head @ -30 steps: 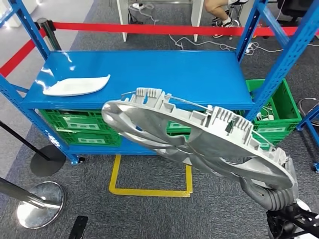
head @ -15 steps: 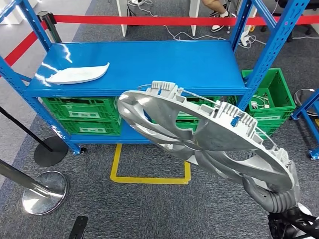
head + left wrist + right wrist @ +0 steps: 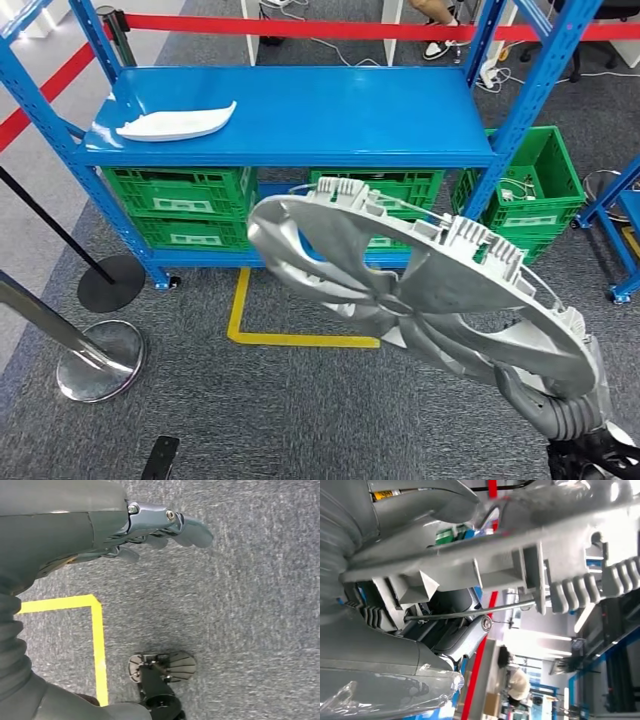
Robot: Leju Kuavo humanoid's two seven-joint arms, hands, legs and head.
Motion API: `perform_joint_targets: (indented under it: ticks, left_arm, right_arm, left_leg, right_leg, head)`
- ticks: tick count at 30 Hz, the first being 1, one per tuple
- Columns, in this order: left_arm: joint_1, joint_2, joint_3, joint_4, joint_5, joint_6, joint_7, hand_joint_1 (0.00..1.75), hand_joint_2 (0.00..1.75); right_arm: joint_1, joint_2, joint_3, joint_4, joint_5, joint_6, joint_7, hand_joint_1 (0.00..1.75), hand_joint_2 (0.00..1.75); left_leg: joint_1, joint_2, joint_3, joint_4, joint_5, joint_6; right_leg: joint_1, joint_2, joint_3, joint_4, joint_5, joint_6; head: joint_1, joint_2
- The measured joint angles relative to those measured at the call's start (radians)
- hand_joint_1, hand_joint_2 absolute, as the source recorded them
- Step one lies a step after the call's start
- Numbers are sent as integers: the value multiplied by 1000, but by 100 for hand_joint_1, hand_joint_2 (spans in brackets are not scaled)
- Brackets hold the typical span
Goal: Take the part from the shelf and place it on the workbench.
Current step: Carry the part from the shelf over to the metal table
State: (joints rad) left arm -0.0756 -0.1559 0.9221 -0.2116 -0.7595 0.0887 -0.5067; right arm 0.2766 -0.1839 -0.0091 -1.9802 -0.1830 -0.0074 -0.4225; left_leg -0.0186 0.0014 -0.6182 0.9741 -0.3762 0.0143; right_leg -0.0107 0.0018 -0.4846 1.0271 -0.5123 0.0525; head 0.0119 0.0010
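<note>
A large grey round part [image 3: 423, 290] with spokes and ribbed clips on its rim hangs tilted in front of me, over the carpet before the blue shelf [image 3: 340, 110]. My right hand [image 3: 562, 410] grips it from below at its near right edge. In the right wrist view the part's rim [image 3: 508, 555] lies across that hand's fingers [image 3: 467, 640]. A white curved part [image 3: 177, 123] lies on the shelf's left end. My left hand [image 3: 151, 527] hangs over the carpet, fingers stretched out and holding nothing.
Green crates [image 3: 181, 205] fill the shelf's lower level, and another green crate [image 3: 528, 190] stands to its right. A yellow square [image 3: 241, 320] marks the carpet. Two stanchion bases [image 3: 100, 360] stand at the left, with a red barrier tape [image 3: 302, 28] behind the shelf.
The whole picture has shifted: the camera has moved and the shelf now sits higher and farther off. The grey part stays in my right hand.
</note>
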Motion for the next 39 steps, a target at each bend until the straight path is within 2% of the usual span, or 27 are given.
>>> perform_joint_targets:
  ticks: [1,3,4,6,8,9,10,11,12,13,15,16,18,19,20,21,23,24,25,26,27,29,31,33,35,37,39]
  left_arm:
    - [0,0,0,0,-4,0,3,0,175]
    - [4,0,-1,0,-13,4,11,0,175]
    - [6,0,-1,0,-15,6,14,0,175]
    - [10,1,-2,0,-16,10,18,0,175]
    - [8,1,-2,0,-16,10,20,0,175]
    - [6,1,-2,0,-16,10,21,0,175]
    - [5,1,-2,0,-16,10,22,0,175]
    - [3,1,-2,0,-16,10,23,0,175]
    - [3,1,-2,0,-16,10,23,0,175]
    - [1,1,-2,0,-16,10,23,0,175]
    - [-4,1,-2,0,-16,10,24,0,175]
    - [-6,1,-2,0,-16,10,25,0,175]
    - [-8,0,-2,0,-16,10,25,0,175]
    - [-6,1,-2,0,-15,10,25,0,175]
    - [-5,1,-1,0,-15,10,25,0,175]
    - [-4,2,-1,0,-15,10,25,0,175]
    - [-5,2,-1,0,-15,8,25,0,175]
    - [-6,1,-1,0,-15,6,25,0,175]
    - [-6,1,-1,0,-15,2,25,0,175]
    - [-5,0,-1,0,-17,-1,25,0,175]
    - [-5,-2,-2,0,-19,-4,25,0,175]
    - [-5,-5,-3,0,-16,-7,25,0,175]
    - [-5,-9,-3,0,-5,-7,23,0,175]
    - [-4,-10,-3,0,-1,-7,18,0,175]
    - [-4,-10,-3,0,-1,-6,13,0,175]
    - [-5,-9,-3,0,0,-5,12,0,175]
    - [-4,-9,-3,0,2,-4,12,0,175]
  right_arm:
    - [2,0,-4,-3,0,0,0,175,175]
    - [8,0,-15,-9,-1,2,2,175,175]
    - [10,0,-22,-11,-1,4,3,175,175]
    - [13,0,-35,-15,-1,11,5,175,175]
    - [16,2,-49,-18,0,17,5,175,175]
    - [17,4,-56,-18,2,20,4,175,175]
    - [17,6,-64,-18,3,23,4,175,175]
    - [17,8,-70,-18,4,25,3,175,175]
    - [17,10,-76,-18,5,26,3,175,175]
    - [17,11,-80,-18,5,27,3,175,175]
    - [16,12,-89,-18,6,28,3,175,175]
    - [16,12,-93,-19,7,28,3,175,175]
    - [17,13,-97,-19,8,29,2,175,175]
    - [18,13,-99,-19,8,29,2,175,175]
    - [19,14,-100,-19,8,29,2,175,175]
    - [21,14,-101,-19,9,30,2,175,175]
    - [21,15,-102,-19,13,32,1,175,175]
    - [21,15,-102,-19,15,33,0,175,175]
    - [22,15,-103,-19,18,34,0,175,175]
    - [24,15,-104,-19,22,35,-1,175,175]
    - [26,15,-105,-19,27,36,-2,175,175]
    - [32,16,-111,-25,35,39,-7,175,175]
    - [38,19,-120,-35,42,46,-14,175,175]
    - [44,23,-129,-42,51,50,-19,175,175]
    - [48,27,-139,-45,62,49,-21,175,175]
    - [49,29,-151,-49,68,46,-23,175,175]
    - [50,31,-159,-51,69,46,-24,175,175]
  left_leg:
    - [-1,0,-4,2,9,-5]
    - [2,-1,-10,2,23,-15]
    - [3,-2,-16,9,10,-22]
    - [7,-3,-38,71,-70,-36]
    - [12,-3,-67,199,-173,-45]
    - [14,-3,-73,254,-195,-48]
    - [16,-3,-68,286,-194,-50]
    - [17,-3,-48,285,-173,-50]
    - [18,-3,-15,254,-144,-49]
    - [18,-3,35,193,-124,-47]
    - [17,-4,140,43,-122,-38]
    - [16,-5,172,-10,-130,-33]
    - [14,-5,177,-40,-128,-20]
    - [14,-3,168,-39,-118,-13]
    - [14,-1,159,-41,-108,-5]
    - [15,1,150,-42,-97,3]
    - [12,2,128,-41,-78,12]
    - [10,2,117,-41,-69,13]
    - [9,3,105,-41,-61,14]
    - [8,3,94,-40,-53,13]
    - [8,2,86,-40,-46,12]
    - [6,1,72,-38,-36,7]
    - [3,1,63,-34,-27,-3]
    - [2,0,56,-31,-17,-14]
    - [2,-2,46,-15,-31,-26]
    - [7,-3,8,74,-94,-41]
    - [13,-2,-50,219,-168,-52]
  right_leg:
    - [2,1,16,-34,-14,-4]
    - [3,0,2,-39,-4,-18]
    - [3,-1,-7,-38,5,-27]
    - [-1,-3,-28,-40,30,-44]
    - [-1,-2,-56,-39,57,-49]
    - [-1,-2,-73,-38,70,-48]
    - [-1,-3,-91,-37,83,-46]
    - [-1,-3,-107,-37,95,-44]
    - [-1,-3,-121,-36,106,-41]
    - [-1,-3,-134,-36,118,-37]
    - [1,-3,-154,-35,141,-28]
    - [2,-3,-161,-36,154,-23]
    - [1,-4,-171,-43,178,-11]
    - [0,-4,-178,-42,175,-5]
    - [-1,-3,-188,-25,152,0]
    - [-1,-3,-201,12,112,3]
    - [-1,-3,-236,147,15,7]
    - [-1,-3,-248,213,-14,9]
    - [-1,-3,-248,255,-21,9]
    - [-1,-3,-228,253,-7,8]
    - [-1,-3,-193,218,17,6]
    - [1,-3,-82,68,49,-1]
    - [3,-4,-8,-44,41,-8]
    - [5,-3,-2,-65,36,-16]
    - [1,-7,-10,-65,43,-28]
    - [-3,-16,-17,-66,50,-40]
    - [-3,-25,-29,-65,57,-45]
  head:
    - [0,0]
    - [0,0]
    - [0,0]
    - [-4,0]
    - [-7,0]
    - [-7,0]
    - [-7,0]
    - [-7,0]
    - [-7,0]
    - [-7,0]
    - [-6,0]
    - [-6,0]
    - [-6,0]
    - [-6,0]
    - [-4,0]
    - [-2,0]
    - [3,0]
    - [3,0]
    - [4,0]
    - [4,0]
    - [4,0]
    - [4,0]
    - [3,0]
    - [2,0]
    - [1,0]
    - [-4,0]
    - [-7,0]
